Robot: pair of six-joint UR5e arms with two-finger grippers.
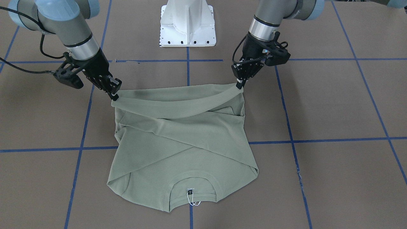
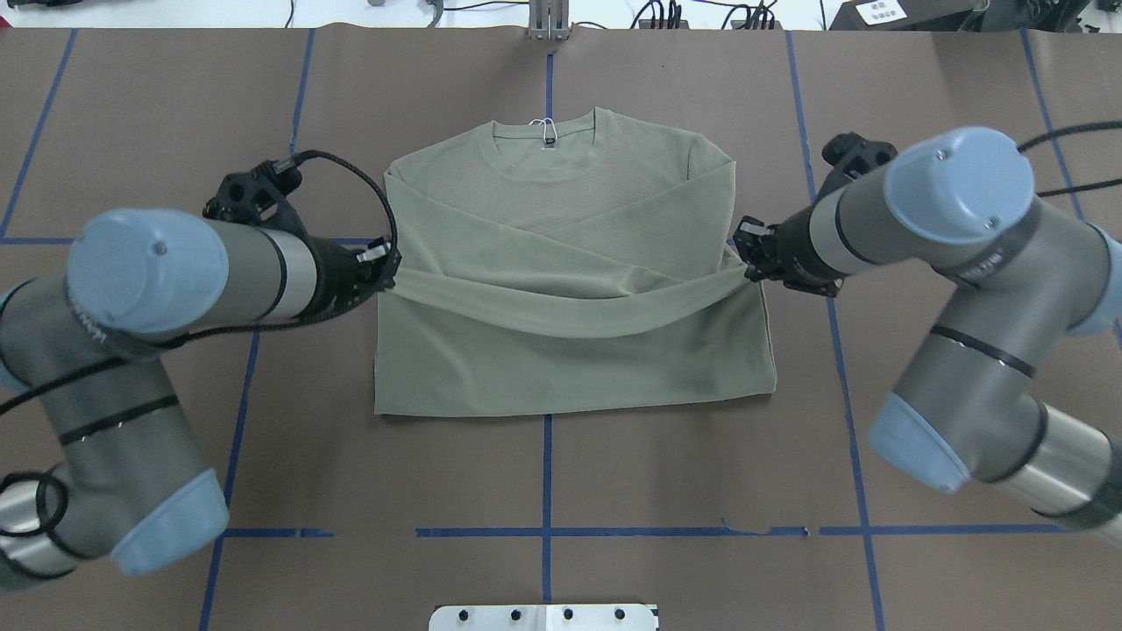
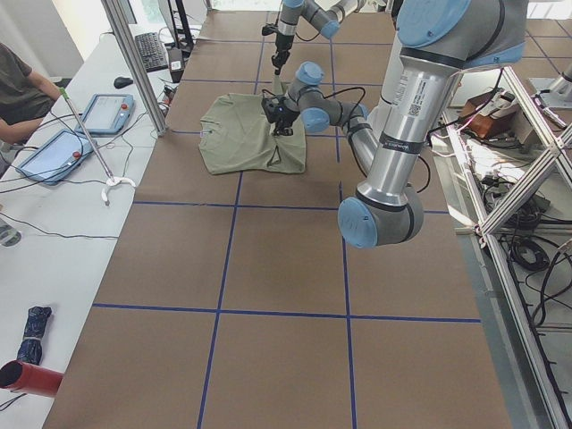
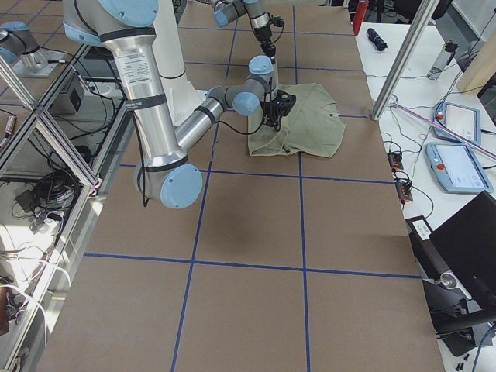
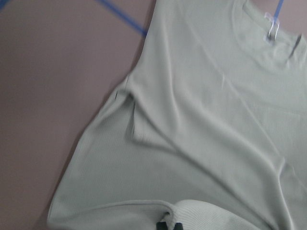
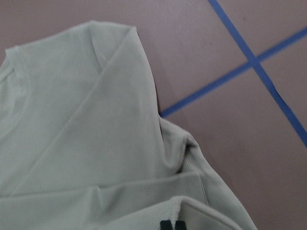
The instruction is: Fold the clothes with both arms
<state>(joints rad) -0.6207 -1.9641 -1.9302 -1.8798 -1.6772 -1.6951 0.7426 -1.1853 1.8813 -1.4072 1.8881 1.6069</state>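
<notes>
In the overhead view the shirt (image 2: 570, 368) lay on the worktop (image 2: 666, 473) just above frame centre, with the neck label (image 2: 549, 133) at its top edge, toward the top of the frame. Its sleeves (image 2: 491, 223) lay crossed over the chest. A band of the shirt's cloth stretched from side to side across its middle, raised over the rest. The left pincer (image 2: 386, 267) pinched one end at the shirt's left edge, and the right pincer (image 2: 745, 260) pinched the other at the right edge. The pedestal base (image 2: 543, 617) sat at bottom centre, well apart from the shirt. In the exterior left view a tablet (image 3: 105, 112) lay on a side table (image 3: 63, 241) in the upper left.
</notes>
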